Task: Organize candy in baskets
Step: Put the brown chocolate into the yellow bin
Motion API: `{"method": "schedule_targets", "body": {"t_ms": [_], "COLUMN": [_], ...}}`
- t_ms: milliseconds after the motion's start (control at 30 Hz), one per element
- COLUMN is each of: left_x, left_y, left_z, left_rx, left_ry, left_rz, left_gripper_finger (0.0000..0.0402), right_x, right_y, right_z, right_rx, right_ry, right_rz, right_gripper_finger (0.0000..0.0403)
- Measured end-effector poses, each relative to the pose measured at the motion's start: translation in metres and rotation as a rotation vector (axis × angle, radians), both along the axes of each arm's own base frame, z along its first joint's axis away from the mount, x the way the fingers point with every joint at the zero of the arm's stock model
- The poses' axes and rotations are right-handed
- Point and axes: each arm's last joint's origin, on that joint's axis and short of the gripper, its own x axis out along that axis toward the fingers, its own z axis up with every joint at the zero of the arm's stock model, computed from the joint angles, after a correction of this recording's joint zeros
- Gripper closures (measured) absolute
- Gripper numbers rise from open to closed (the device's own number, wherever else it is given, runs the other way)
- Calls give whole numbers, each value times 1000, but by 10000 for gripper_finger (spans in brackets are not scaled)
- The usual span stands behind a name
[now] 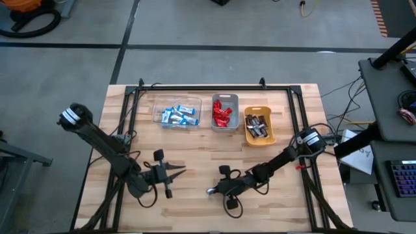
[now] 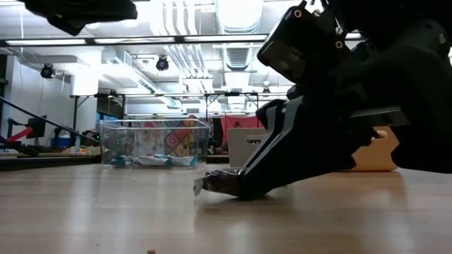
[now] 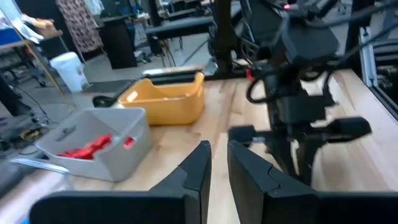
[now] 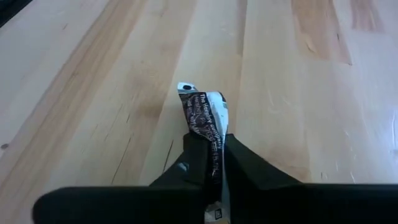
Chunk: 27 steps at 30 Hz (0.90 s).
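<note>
The sorting is judged nearly finished. Blue-and-white bars (image 1: 179, 115) are seen in the clear bin (image 1: 158, 104), red candies (image 1: 222, 114) in the grey bin (image 1: 225, 99), and dark bars (image 1: 257, 126) in the orange bin (image 1: 249, 136). No loose candy is seen on the table (image 1: 195, 201) except one dark bar (image 4: 205, 117), and that one is pinched between the fingers of the right gripper (image 4: 212, 163), clenched on its rear end while its free end juts ahead of the fingertips, low at the wood. The three bins lie well beyond these fingers, across the table.

The left gripper (image 3: 216, 163) is moving above the table, its fingers nearly closed on nothing, with the grey and orange bins ahead of them.

What is left, by this reading, is the carrying of the held bar to the orange bin and its release there.
</note>
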Motion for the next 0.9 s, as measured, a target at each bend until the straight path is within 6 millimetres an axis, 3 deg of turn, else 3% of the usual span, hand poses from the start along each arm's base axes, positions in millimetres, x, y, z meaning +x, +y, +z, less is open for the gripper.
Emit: {"method": "schedule_targets", "body": {"t_ms": [200,433,633,800,900], "left_x": [-11,-22,-29,-24,-22], "left_y": [11,24,44,64,77], "left_z": [14,30,41,37,32], "left_rx": [41,83,92,98,103], "left_ry": [-22,-50,-81,-72,-56], "left_rz": [-2,-10,29,74,48], "left_gripper_finger": [364,364,364,364,364], "right_x": [1,-10,-39,-71,-94], "right_y": [-3,-34,-90,-150,-186], "right_z": [13,76,138,166,173], "right_rx": [-3,-17,6,15,20], "right_ry": [2,23,79,163,238], "right_rz": [13,-51,-222,-499,-702], "right_gripper_finger": [379,379,379,379,379]}}
